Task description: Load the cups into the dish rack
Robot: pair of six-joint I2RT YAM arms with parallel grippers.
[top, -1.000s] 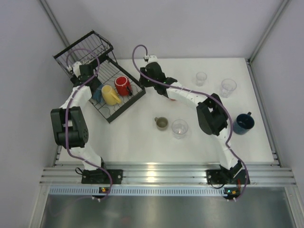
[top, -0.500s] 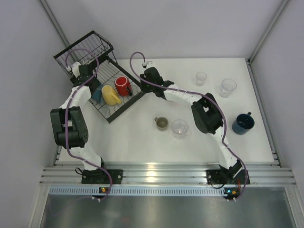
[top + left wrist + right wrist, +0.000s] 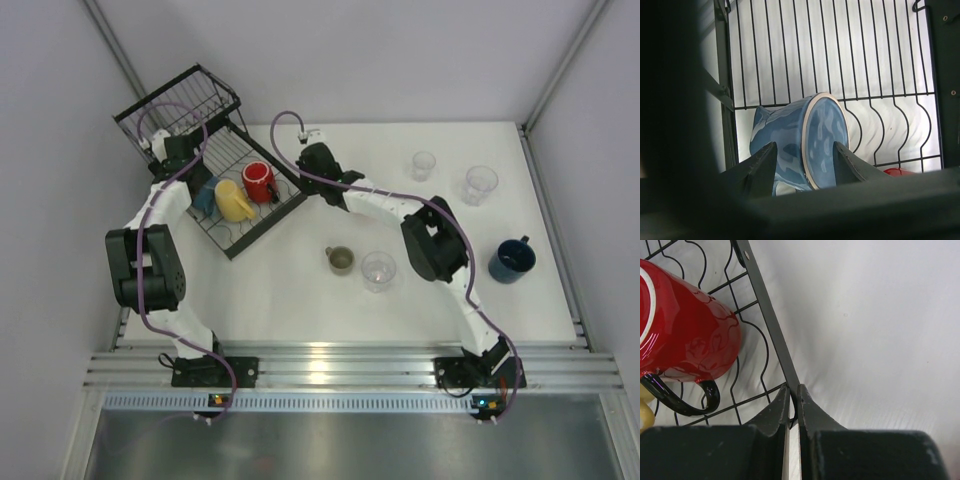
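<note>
Our right gripper (image 3: 794, 402) is pinching the rack (image 3: 765, 310) rim, so one tug could roll the red mug (image 3: 685, 335). Left gripper (image 3: 805, 147) sits spread around the blue mug (image 3: 822, 140).

R hand (image 3: 794, 391) now tight on rack (image 3: 767, 320)

White table (image 3: 300, 305), pale grey walls (image 3: 400, 50), aluminium front rail (image 3: 330, 362).

A black wire dish rack (image 3: 236, 238) is seen at the far-left corner of the table (image 3: 300, 310), holding a yellow mug (image 3: 232, 200), a red mug (image 3: 259, 180) and a blue cup (image 3: 205, 196). An olive mug (image 3: 340, 260) and a clear tumbler (image 3: 378, 270) are set near the middle. A small tumbler (image 3: 423, 165), a larger tumbler (image 3: 480, 184) and a dark blue mug (image 3: 513, 259) are placed toward the right edge.
</note>
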